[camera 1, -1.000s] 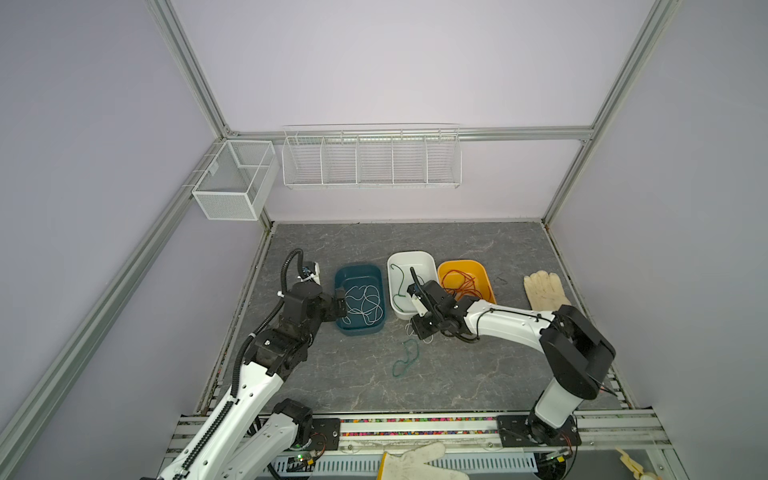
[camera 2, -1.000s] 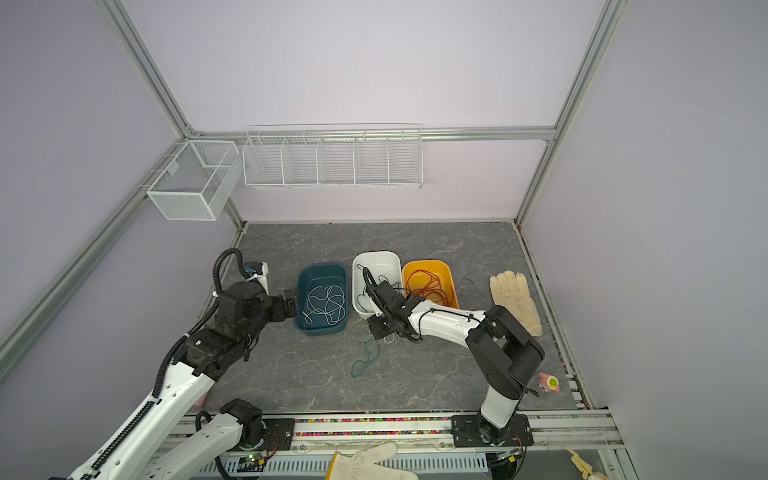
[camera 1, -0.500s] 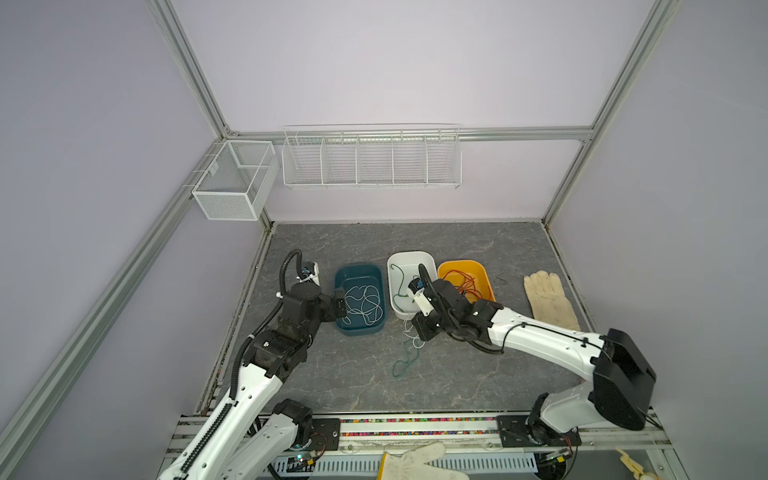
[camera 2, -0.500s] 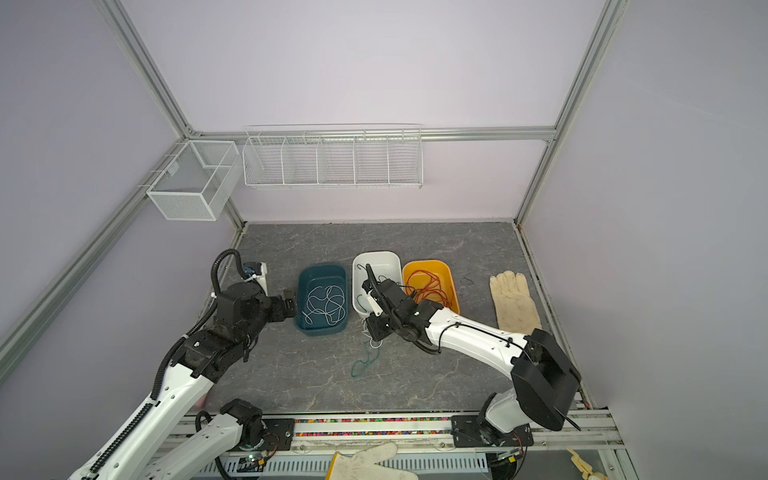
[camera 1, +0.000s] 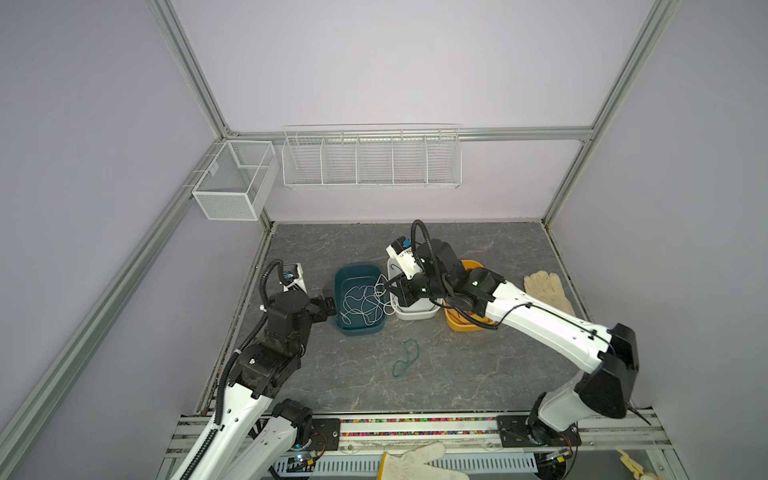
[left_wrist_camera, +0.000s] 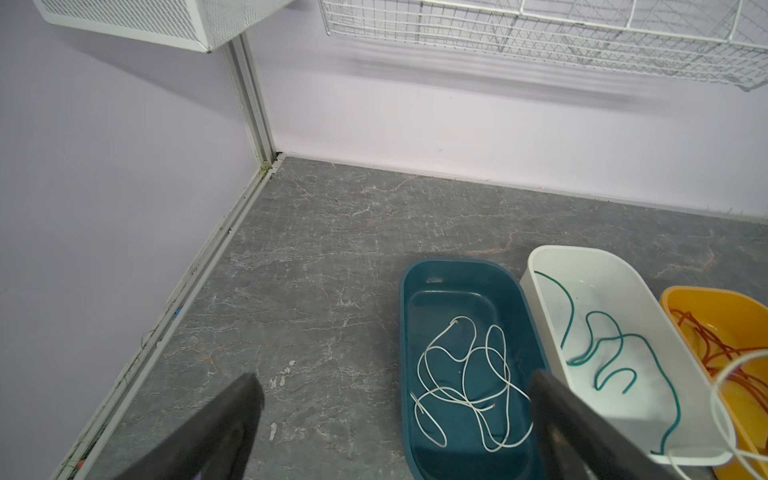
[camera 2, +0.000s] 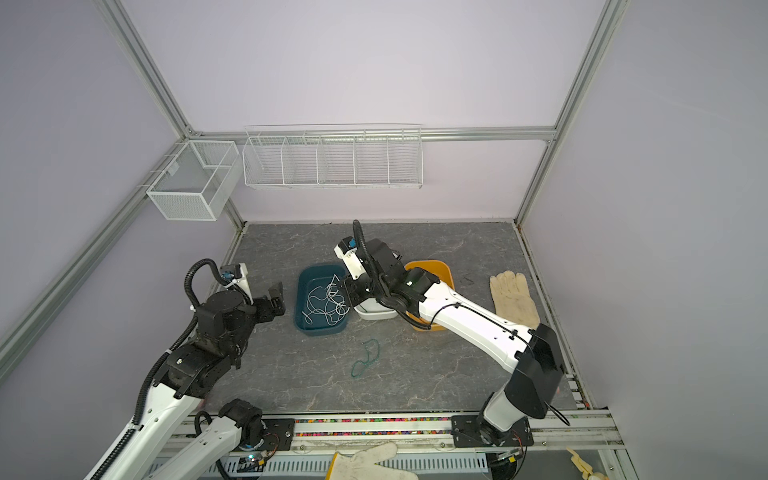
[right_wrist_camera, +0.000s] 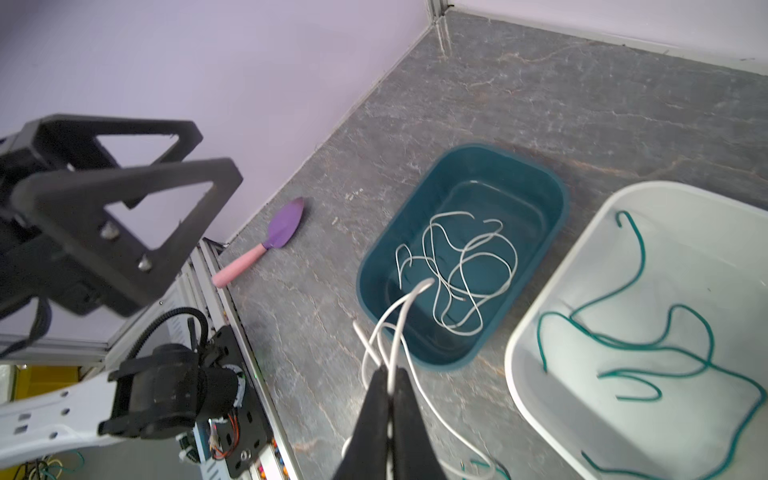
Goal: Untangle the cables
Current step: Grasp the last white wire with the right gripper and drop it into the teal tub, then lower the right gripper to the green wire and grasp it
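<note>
So here's where we're at: our right gripper (right_wrist_camera: 390, 376) is pinched tight on a white cable (right_wrist_camera: 399, 324). It's holding that cable up by the edge of the teal tray (camera 1: 357, 330), on the side next to the white tray (camera 1: 415, 314). A tangle of white loops (left_wrist_camera: 465, 386) sits inside the teal tray, and we can't tell if it's the same piece. Our left gripper (camera 1: 329, 303) has its jaws wide apart with nothing in them, just beside the teal tray's other side. Two green cables are in the white tray and another green one (camera 1: 406, 358) lies loose on the table in front of the trays. The red-orange cable (left_wrist_camera: 719, 349) is in the yellow tray (camera 1: 461, 326).
</note>
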Robot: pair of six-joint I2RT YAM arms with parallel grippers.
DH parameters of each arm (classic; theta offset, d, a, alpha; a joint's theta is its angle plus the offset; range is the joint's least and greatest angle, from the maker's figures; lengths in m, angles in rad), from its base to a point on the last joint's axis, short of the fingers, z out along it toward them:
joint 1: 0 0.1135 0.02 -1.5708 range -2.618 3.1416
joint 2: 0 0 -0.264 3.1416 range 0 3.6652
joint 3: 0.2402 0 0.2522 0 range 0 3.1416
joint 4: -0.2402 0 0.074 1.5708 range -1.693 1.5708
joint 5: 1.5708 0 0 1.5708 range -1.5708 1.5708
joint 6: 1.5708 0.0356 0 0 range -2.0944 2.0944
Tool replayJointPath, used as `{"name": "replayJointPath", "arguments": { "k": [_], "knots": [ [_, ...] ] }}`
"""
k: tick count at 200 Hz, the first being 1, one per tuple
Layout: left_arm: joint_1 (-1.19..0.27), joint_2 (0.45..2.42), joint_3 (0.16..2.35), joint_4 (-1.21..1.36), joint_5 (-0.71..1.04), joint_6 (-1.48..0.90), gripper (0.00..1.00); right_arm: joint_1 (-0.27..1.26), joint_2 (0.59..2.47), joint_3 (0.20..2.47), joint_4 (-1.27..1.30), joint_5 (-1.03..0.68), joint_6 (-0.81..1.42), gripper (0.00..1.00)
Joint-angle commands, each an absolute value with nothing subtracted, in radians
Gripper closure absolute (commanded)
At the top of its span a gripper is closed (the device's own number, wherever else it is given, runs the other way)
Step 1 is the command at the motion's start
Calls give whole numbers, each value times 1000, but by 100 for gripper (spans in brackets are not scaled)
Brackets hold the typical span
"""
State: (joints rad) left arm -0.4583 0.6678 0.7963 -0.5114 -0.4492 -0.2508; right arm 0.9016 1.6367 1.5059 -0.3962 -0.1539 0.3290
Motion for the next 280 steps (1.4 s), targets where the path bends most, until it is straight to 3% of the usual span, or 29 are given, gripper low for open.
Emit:
{"name": "replayJointPath", "arguments": {
  "k": [1, 45, 96, 128, 169, 221, 280],
  "knots": [
    [-462, 641, 793, -489, -529, -252, 1, 908, 1751, 1575, -417, -223, 351, 94],
    [-462, 594, 771, -459, -579, -249, 1, 905, 1938, 1715, -401, -269, 359, 93],
    [-462, 596, 765, -451, -584, -242, 1, 907, 2051, 1763, -428, -238, 348, 83],
    [-462, 600, 765, -450, -577, -242, 1, 908, 1970, 1700, -435, -205, 331, 71],
    [-462, 600, 764, -456, -565, -242, 1, 910, 1755, 1441, -392, -160, 326, 59],
    [-462, 603, 769, -457, -538, -244, 1, 951, 1573, 1146, -410, -43, 360, 56],
    [-462, 604, 770, -459, -534, -244, 1, 1008, 1614, 978, -334, 13, 397, 57]
  ]
}}
